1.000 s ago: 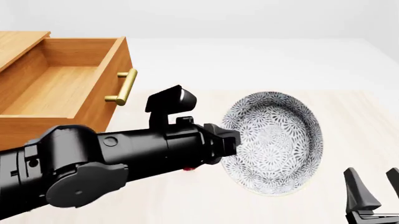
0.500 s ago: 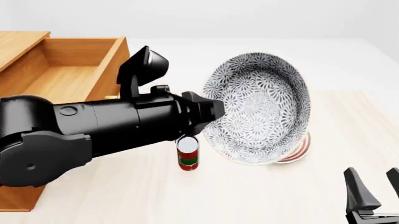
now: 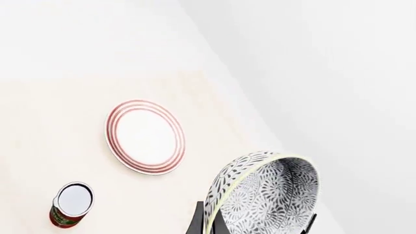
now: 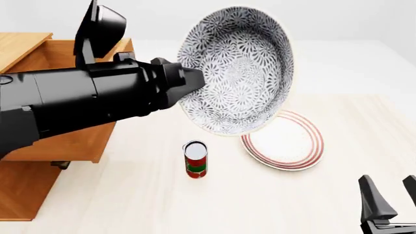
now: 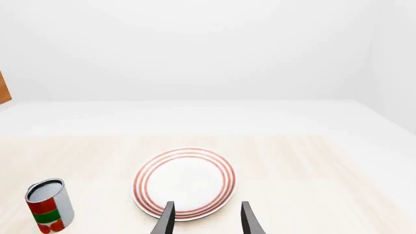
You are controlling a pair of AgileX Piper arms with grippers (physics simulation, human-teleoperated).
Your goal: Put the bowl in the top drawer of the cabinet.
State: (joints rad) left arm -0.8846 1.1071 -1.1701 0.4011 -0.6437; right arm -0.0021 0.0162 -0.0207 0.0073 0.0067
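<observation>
The bowl [image 4: 240, 63], white with dense dark flowers, hangs tipped on its side high above the table, its hollow facing the camera. My left gripper [image 4: 190, 82] is shut on its left rim. In the left wrist view the bowl [image 3: 266, 192] fills the space by the dark fingers [image 3: 198, 224]. The top drawer [image 4: 62, 53] stands pulled out of the cabinet [image 4: 18, 45] at the left, mostly hidden behind my left arm; its handle is hidden. My right gripper [image 4: 392, 204] stands open low at the front right, nothing between its fingers [image 5: 166, 219].
A flat white plate with red rings [image 4: 284, 142] [image 5: 184, 183] [image 3: 144, 136] lies on the table below the bowl. A red, green and white can [image 4: 195, 159] [image 5: 47, 204] [image 3: 71, 204] stands upright left of the plate.
My left arm has carried the bowl up and leftward toward the drawer, uncovering the plate and the can. The right gripper has not moved.
</observation>
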